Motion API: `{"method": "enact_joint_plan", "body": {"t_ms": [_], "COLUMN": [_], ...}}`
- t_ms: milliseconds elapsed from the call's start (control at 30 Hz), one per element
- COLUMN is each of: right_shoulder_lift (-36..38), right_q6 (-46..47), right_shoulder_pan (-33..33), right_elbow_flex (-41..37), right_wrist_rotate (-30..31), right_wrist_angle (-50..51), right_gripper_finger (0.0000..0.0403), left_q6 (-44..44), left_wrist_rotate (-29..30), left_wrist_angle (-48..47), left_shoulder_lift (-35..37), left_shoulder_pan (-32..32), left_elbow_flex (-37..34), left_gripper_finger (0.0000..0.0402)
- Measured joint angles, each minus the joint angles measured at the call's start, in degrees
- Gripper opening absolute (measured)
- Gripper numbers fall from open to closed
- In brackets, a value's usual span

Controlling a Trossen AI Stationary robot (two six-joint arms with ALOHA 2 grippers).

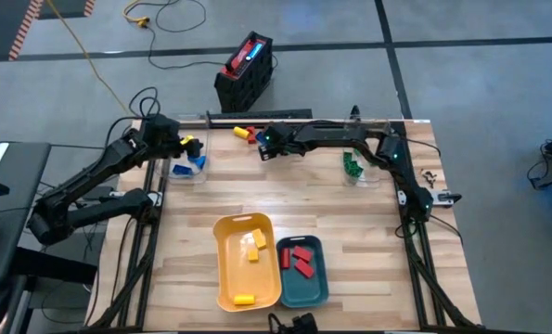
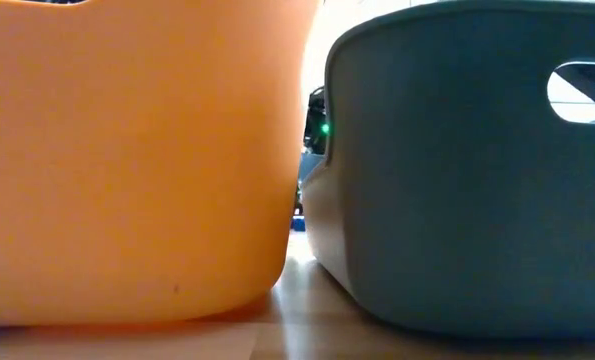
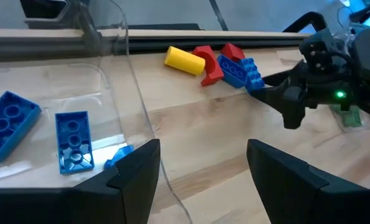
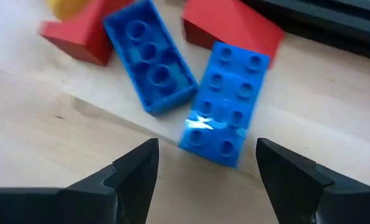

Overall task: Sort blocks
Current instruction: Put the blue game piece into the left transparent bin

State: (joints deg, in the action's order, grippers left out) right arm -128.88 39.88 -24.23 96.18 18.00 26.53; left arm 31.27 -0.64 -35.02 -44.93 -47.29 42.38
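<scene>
A: Sorting status?

B: Well under way, by my reading. The yellow tray (image 1: 222, 278) holds yellow blocks (image 1: 250, 246), with one more at its near end. The teal tray (image 1: 319, 283), touching it on the right, holds red blocks (image 1: 301, 257). A clear box (image 3: 119, 74) left of the trays at the far table (image 1: 350, 241) edge holds blue blocks (image 3: 71, 140). A second clear container, far right of the trays, holds green blocks (image 1: 352, 166).

A: What is left?

B: A small heap (image 3: 212, 62) at the far edge, beyond the trays: one yellow block (image 3: 185, 60), two red (image 3: 211, 63), two blue (image 4: 225, 102). I see no other loose pieces, but the low view is blocked by the two tray walls.

A: Hands?

B: Right hand (image 4: 203, 171) is over the heap, fingers spread and empty, and the nearer blue block lies just ahead of the gap between them. Not touching, as far as the wrist view shows. Left hand (image 3: 200, 165) hangs by the rim of the blue box, fingers apart, holding nothing.

A: Judgement?

B: Roughly five blocks remain out of the lot. The blue pair looks like the next pick, bound for the blue box. The two blues lie side by side and touching, so a grasp on one could nudge the other.
</scene>
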Motion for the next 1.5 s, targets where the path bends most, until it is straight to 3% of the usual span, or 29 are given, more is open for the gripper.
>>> {"method": "enact_joint_plan", "body": {"t_ms": [567, 933, 1167, 1300, 1500], "right_shoulder_lift": [0.04, 0.04, 0.04, 0.04, 1.32], "right_q6": [0.39, 0.17, 0.20, 0.14, -3.50], "right_shoulder_pan": [-0.82, -1.18, -1.16, -0.99, 0.84], "right_elbow_flex": [0.20, 0.20, 0.20, 0.20, 0.20], "right_wrist_rotate": [-4.89, -7.84, -7.99, -10.21, -12.53], "right_wrist_angle": [0.93, -0.32, -0.18, 2.94, 10.92], "right_gripper_finger": [0.0273, 0.0208, 0.0202, 0.0191, 0.0144], "left_q6": [-3.83, -3.72, -3.64, -3.71, -3.81], "left_wrist_rotate": [-0.09, -0.58, -2.05, -2.09, -2.11], "left_wrist_angle": [-0.27, -0.27, -0.27, -0.27, -0.27], "left_shoulder_lift": [-0.07, -0.07, -0.07, -0.07, -0.07], "left_shoulder_pan": [0.02, 0.02, 0.02, 0.02, 0.02], "left_elbow_flex": [3.66, 3.66, 3.66, 3.66, 3.66], "left_gripper_finger": [0.0235, 0.0235, 0.0235, 0.0235, 0.0235]}}
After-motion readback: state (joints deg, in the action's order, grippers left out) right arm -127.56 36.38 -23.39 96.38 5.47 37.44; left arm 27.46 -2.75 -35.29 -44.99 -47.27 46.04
